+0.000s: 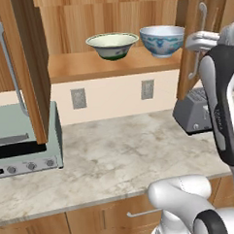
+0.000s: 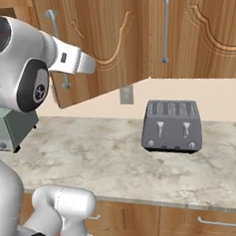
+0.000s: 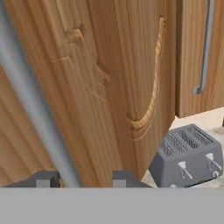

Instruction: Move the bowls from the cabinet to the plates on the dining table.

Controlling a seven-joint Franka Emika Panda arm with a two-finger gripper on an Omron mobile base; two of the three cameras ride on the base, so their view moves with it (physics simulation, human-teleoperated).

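Mid-brown wood cabinet [image 1: 117,65]: doors swung open. Cream-white green-banded bowl [image 1: 113,45] and white blue-patterned bowl [image 1: 162,40] side by side on its shelf. Tool [image 3: 82,179]: jaws straddling silver bar handle [image 3: 33,103], parted, not clamped. Step judged: door-opening finishing. Next: back off handle, reach for bowl.

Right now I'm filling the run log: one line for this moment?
stage: opening cabinet | hand: fingers astride door handle | bowls: both on shelf, untouched | doors: both swung open

The arm reaches up and forward, its gripper [image 3: 81,178] with the 2 fingertips parted.
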